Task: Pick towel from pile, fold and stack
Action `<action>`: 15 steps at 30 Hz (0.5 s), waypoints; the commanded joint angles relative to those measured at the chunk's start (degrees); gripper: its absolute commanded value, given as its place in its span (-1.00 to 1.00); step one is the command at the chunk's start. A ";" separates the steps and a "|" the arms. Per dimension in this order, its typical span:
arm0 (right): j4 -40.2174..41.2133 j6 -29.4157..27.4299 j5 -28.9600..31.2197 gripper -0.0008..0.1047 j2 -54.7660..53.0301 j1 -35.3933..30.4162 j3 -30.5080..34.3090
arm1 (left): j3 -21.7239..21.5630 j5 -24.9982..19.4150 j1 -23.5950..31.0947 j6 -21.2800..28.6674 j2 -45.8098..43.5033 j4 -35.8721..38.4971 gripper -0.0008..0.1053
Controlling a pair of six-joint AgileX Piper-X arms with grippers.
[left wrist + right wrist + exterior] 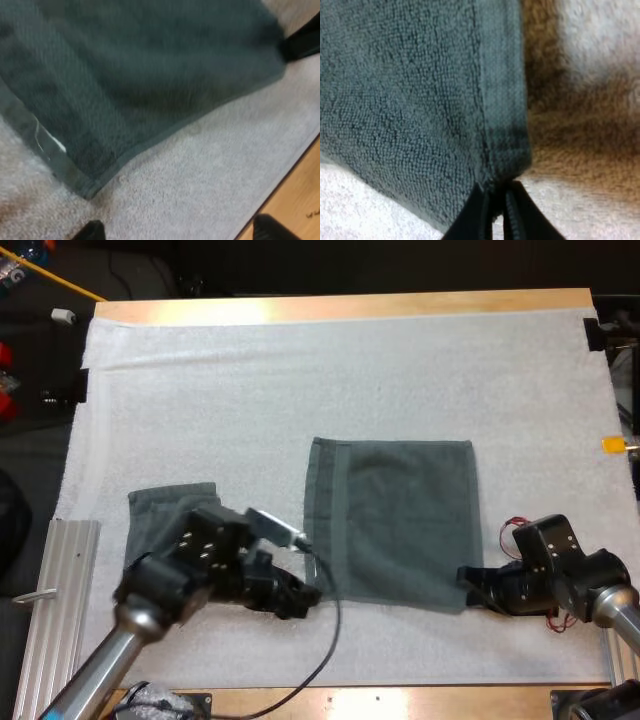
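Note:
A dark grey-green towel (395,520) lies spread flat in the middle of the white mat (300,370). My right gripper (468,585) is at its near right corner, and in the right wrist view the gripper (500,210) is shut on the corner of the towel (410,100). My left gripper (305,600) hovers just off the near left corner. In the left wrist view its fingertips (90,231) stand wide apart, clear of the towel (140,75). A second, folded towel (160,515) lies at the left, partly hidden under my left arm.
A ribbed metal rail (60,590) runs along the mat's left side. The wooden table edge (300,200) is close to my left gripper. The other arm's black gripper (302,42) shows at the towel's near right corner.

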 commanded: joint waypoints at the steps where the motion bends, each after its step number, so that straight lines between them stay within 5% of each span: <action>1: 0.71 -0.74 0.31 -0.99 -0.37 0.04 0.00 | -0.13 -2.03 -0.89 -1.08 1.59 -1.22 0.11; 5: 0.71 -0.74 0.25 -0.99 -0.37 0.04 0.00 | -0.13 -5.81 -1.87 -3.05 8.38 -3.34 0.11; 15: 0.71 -0.74 0.16 -0.99 -0.37 0.04 0.00 | -0.13 -2.86 -1.87 -3.45 21.16 -8.91 0.11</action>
